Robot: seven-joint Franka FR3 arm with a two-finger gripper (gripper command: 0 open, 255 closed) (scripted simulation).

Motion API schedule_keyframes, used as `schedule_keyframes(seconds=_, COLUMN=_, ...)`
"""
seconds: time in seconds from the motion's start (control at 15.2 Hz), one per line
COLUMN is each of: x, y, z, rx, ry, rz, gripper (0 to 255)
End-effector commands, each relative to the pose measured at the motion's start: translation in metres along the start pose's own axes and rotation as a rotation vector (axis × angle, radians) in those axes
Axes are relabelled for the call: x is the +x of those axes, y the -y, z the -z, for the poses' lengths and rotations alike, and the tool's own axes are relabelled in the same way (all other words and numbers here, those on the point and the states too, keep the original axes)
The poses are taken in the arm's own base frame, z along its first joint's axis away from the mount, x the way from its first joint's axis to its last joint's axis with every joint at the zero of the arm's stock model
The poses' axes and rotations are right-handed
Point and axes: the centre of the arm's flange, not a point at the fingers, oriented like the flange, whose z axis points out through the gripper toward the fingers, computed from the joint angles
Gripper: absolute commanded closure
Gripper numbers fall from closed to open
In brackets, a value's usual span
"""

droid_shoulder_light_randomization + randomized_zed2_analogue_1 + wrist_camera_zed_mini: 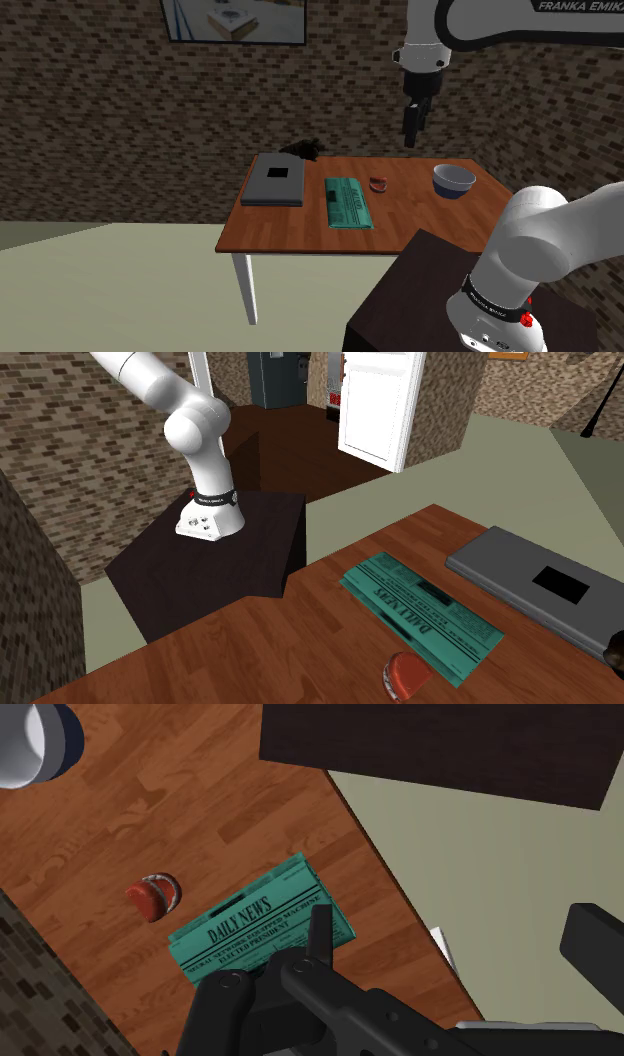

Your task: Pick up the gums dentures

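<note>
The dentures [379, 184], red gums with a row of white teeth, lie on the wooden table [300, 236] between a teal newspaper [347, 202] and a bowl [453, 180]. In the second exterior view the dentures [405, 675] rest just beside the newspaper [420, 610]. My gripper [413, 128] hangs high above the table's back right part, well clear of everything. In the wrist view its fingers stand apart, the gripper [455, 932] open and holding nothing, with the dentures [153, 894] far below beside the newspaper [260, 929].
A flat grey slab with a dark square [274, 180] lies at the table's left in the shoulder view. A small dark object [302, 148] sits at the back edge by the brick wall. The white and blue bowl [35, 744] sits on the table's right part, and the dark stand [210, 567] is beside the table.
</note>
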Motion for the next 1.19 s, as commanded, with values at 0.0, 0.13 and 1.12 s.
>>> schedule_keyframes(seconds=0.0, x=0.000, y=0.000, z=0.000, rx=0.000, ry=0.000, rz=0.000, gripper=0)
schedule_keyframes(seconds=0.13, x=0.007, y=-0.018, z=-0.018, rx=0.003, ry=-0.005, rz=0.002, gripper=0)
schedule_keyframes(seconds=1.12, x=0.066, y=-0.153, z=-0.153, rx=0.030, ry=-0.040, rz=0.016, gripper=0)
